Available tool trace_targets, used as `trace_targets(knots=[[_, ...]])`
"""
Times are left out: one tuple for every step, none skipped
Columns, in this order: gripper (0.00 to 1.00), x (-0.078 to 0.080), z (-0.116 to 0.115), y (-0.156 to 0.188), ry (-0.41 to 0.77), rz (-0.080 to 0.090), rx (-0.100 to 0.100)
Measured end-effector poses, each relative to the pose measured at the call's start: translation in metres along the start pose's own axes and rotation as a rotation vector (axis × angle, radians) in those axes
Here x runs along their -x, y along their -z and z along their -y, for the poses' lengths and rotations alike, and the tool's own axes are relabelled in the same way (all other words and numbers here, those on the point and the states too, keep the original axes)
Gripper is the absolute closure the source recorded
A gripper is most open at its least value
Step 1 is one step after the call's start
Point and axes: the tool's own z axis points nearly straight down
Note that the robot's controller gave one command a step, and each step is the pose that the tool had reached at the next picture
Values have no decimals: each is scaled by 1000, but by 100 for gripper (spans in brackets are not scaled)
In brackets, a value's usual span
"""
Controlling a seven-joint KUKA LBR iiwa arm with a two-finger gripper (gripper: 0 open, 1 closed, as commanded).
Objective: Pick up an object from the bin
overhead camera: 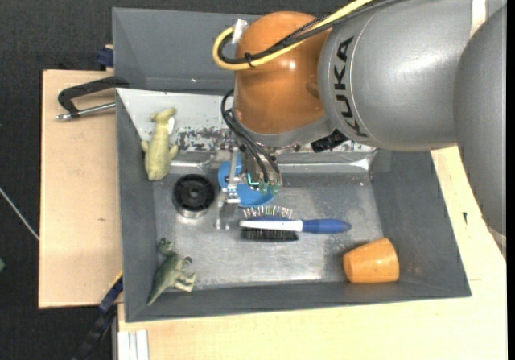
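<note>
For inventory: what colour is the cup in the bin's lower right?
The cup is orange, camera view.

Grey metal bin (322, 263), floor contents:
- pale yellow toy animal (160, 146) at 10 o'clock, against the left wall
- black round cap (192, 192) at 9
- green toy dinosaur (171, 272) at 8, in the corner
- blue-handled brush (290, 227) near centre, lying flat
- orange cup (372, 261) at 4, on its side
</note>
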Motion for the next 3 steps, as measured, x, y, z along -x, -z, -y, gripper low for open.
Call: trace_targets(knots=[[0, 19, 10, -105, 100, 26, 6], [100, 20, 10, -106, 98, 29, 7], [100, 13, 22, 51, 141, 22, 2]])
